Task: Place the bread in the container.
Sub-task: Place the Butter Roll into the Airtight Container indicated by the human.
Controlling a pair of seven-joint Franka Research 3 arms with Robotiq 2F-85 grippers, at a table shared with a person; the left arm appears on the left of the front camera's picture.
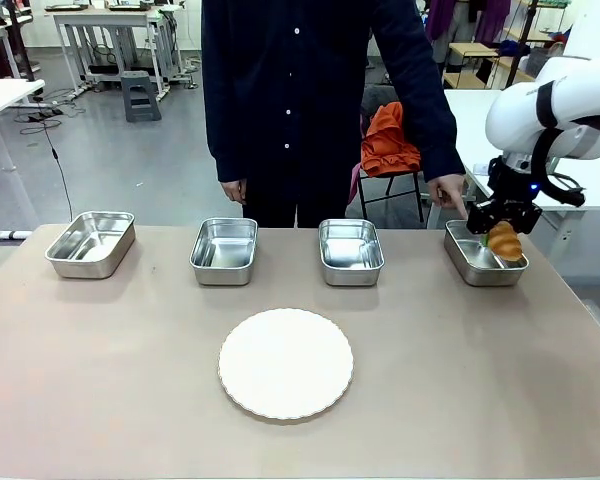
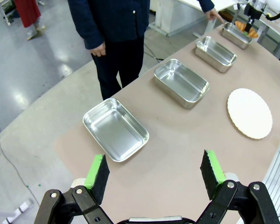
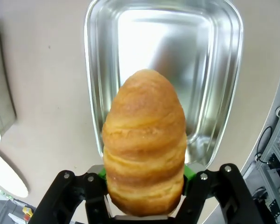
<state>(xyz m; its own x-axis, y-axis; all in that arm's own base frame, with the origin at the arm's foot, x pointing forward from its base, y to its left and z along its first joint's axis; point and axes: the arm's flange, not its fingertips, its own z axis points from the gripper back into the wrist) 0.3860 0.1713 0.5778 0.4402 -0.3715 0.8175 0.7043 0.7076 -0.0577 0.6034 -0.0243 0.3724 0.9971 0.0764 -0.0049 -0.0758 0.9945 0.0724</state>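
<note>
The right gripper [image 1: 501,222] is clamped on the golden-brown, ridged croissant [image 3: 144,144], its green pads pressed against the lower sides of the pastry so that the pointed end sticks out ahead of the fingers. Directly beyond that tip lies the small shallow rectangular stainless-steel pan [image 3: 224,93] with rounded corners and a rolled rim; in the right wrist view its bare floor opens out ahead of the croissant, and the near rim of the pan sits just under the pads. In the front view the croissant [image 1: 504,240] hangs low over this pan [image 1: 470,265], the one at the robot's right end of a row of four, and I cannot tell whether it already touches the metal. The person's hand [image 1: 448,195] points down at the pan's far corner, just beside the gripper. To finish well, I judge the gripper should carry the pastry a little farther ahead, so its bulk clears the near rim, lower until the tip rests on the floor, and only then part the pads gently, since the soft crust could stick to them or roll out. The withdrawal should go straight up, away from the person's fingers. The left gripper [image 2: 154,175] hangs apart and empty above the table, with the nearest pan [image 2: 114,128] just ahead of it.
</note>
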